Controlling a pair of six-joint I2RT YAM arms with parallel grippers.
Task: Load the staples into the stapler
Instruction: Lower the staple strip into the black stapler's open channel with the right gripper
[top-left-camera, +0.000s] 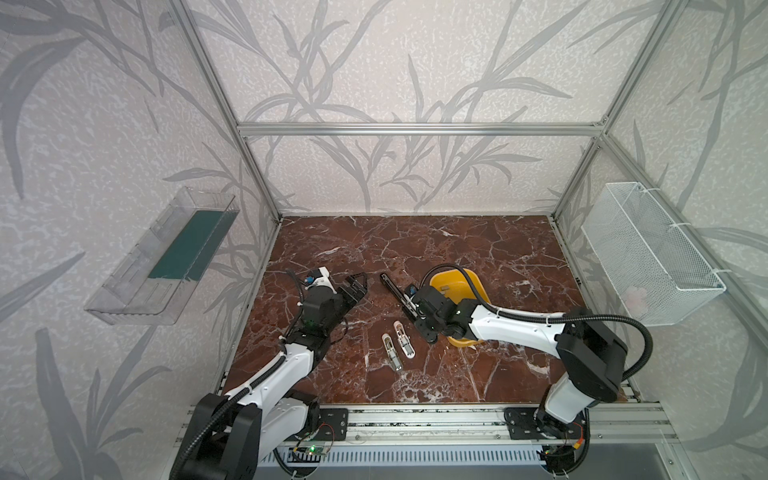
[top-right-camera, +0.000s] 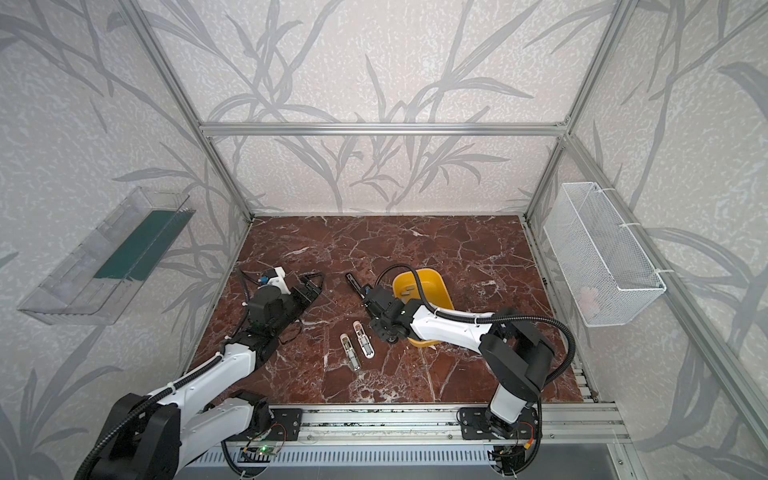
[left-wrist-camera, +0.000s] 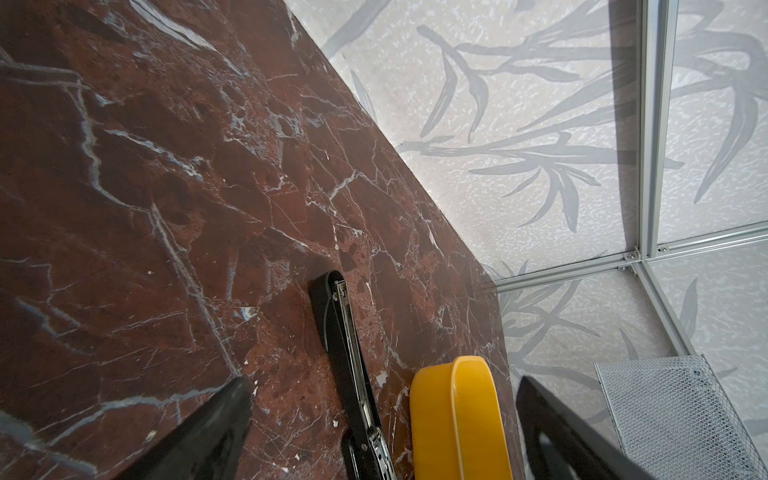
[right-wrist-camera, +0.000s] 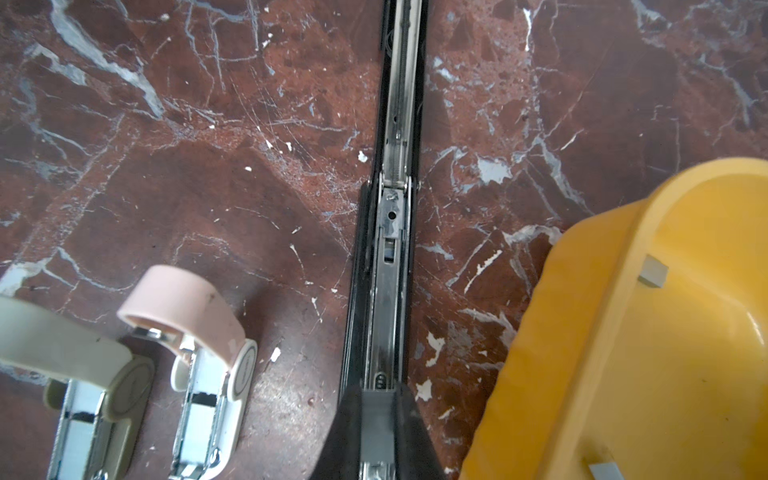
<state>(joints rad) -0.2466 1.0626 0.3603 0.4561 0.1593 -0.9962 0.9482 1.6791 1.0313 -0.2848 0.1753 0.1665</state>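
A long black stapler (top-left-camera: 394, 291) (top-right-camera: 354, 284) (left-wrist-camera: 347, 357) lies opened flat on the marble table, its metal channel (right-wrist-camera: 392, 257) facing up. My right gripper (top-left-camera: 410, 309) (top-right-camera: 369, 305) (right-wrist-camera: 376, 395) sits directly over the channel's near end, shut on a flat grey strip of staples (right-wrist-camera: 376, 419). More staples (right-wrist-camera: 653, 271) (top-left-camera: 445, 286) lie in the yellow bowl (top-left-camera: 465, 282) (right-wrist-camera: 623, 374) (left-wrist-camera: 457, 415) beside it. My left gripper (top-left-camera: 357, 286) (top-right-camera: 312, 284) (left-wrist-camera: 382, 432) hovers open and empty to the left of the stapler's far end.
Two open mini staplers, one pink (top-left-camera: 403, 333) (right-wrist-camera: 195, 332) and one cream (top-left-camera: 391, 352) (right-wrist-camera: 75, 357), lie side by side in front of the black one. A white mesh basket (top-left-camera: 648, 257) hangs on the right wall, a clear shelf (top-left-camera: 162, 257) on the left wall.
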